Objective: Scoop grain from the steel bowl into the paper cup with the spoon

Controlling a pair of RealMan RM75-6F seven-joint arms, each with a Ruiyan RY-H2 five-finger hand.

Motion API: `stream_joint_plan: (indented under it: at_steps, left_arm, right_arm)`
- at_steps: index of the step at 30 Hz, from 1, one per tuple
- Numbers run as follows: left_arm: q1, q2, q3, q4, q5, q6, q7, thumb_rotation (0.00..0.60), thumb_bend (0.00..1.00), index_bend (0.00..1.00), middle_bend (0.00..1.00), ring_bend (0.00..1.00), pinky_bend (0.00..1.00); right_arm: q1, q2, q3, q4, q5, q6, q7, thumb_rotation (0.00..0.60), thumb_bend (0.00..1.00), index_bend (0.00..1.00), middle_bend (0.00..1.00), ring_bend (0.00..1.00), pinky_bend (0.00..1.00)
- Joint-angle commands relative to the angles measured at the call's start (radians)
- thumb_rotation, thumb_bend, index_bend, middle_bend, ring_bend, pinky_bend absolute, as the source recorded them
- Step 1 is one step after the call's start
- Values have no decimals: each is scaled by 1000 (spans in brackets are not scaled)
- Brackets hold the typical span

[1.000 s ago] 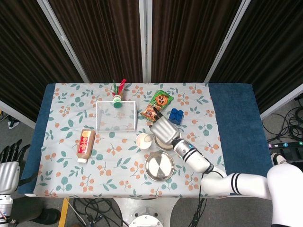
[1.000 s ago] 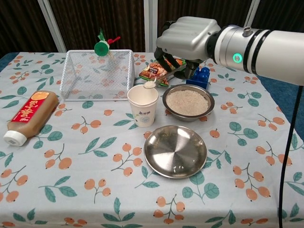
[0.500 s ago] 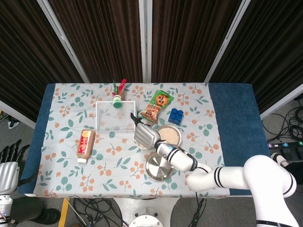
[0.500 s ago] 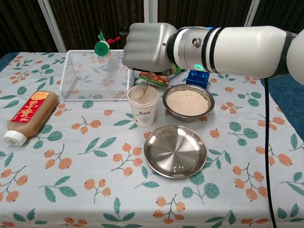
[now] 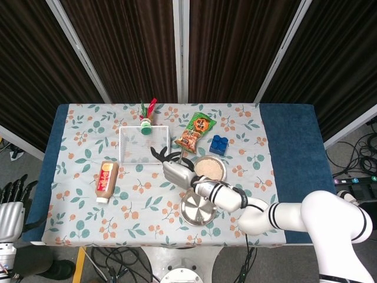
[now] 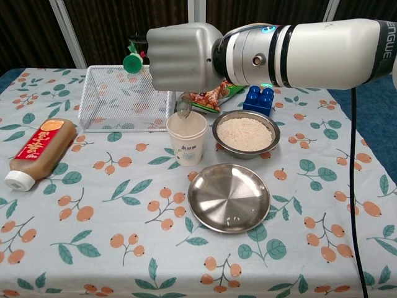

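Observation:
My right hand [image 6: 183,56] grips the handle of a metal spoon [image 6: 183,108], whose bowl hangs tilted down just above the rim of the white paper cup [image 6: 187,138]. The spoon bowl looks bare of grain. Right of the cup stands the steel bowl [image 6: 244,134], filled with pale grain. In the head view my right hand [image 5: 177,172] covers the cup, with the steel bowl [image 5: 211,169] beside it. My left hand [image 5: 10,203] hangs off the table's left edge, fingers apart, holding nothing.
An empty steel plate [image 6: 229,197] lies in front of the cup and bowl. A sauce bottle [image 6: 37,152] lies at the left. At the back are a wire basket [image 6: 127,96], a snack bag [image 6: 208,96] and a blue block [image 6: 260,98].
My right hand has swung left from beside the bowl to over the cup. The spoon, earlier level with grain at the cup's rim, now points down over the cup.

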Motion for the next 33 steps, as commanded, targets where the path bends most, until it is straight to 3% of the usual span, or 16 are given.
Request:
stream_joint_plan:
  at_steps: [1, 15, 26, 33]
  left_arm:
    - [0, 0, -1, 0, 1, 3, 0, 600, 61, 206, 78, 35, 20]
    - [0, 0, 0, -1, 8, 5, 3, 600, 62, 206, 79, 35, 20]
    - [-10, 0, -8, 0, 15, 6, 7, 600, 61, 206, 79, 35, 20]
    - [-3, 6, -4, -19, 12, 13, 22, 600, 62, 206, 79, 35, 20]
  right_arm:
    - [-3, 7, -4, -11, -1, 8, -18, 600, 327, 586, 545, 263, 0]
    - [-45, -9, -19, -20, -25, 49, -37, 600, 327, 602, 558, 277, 0]
    - [-163, 1, 37, -38, -57, 180, 192, 600, 327, 607, 561, 287, 0]
    - [-131, -28, 4, 33, -126, 94, 124, 600, 327, 607, 561, 288, 0]
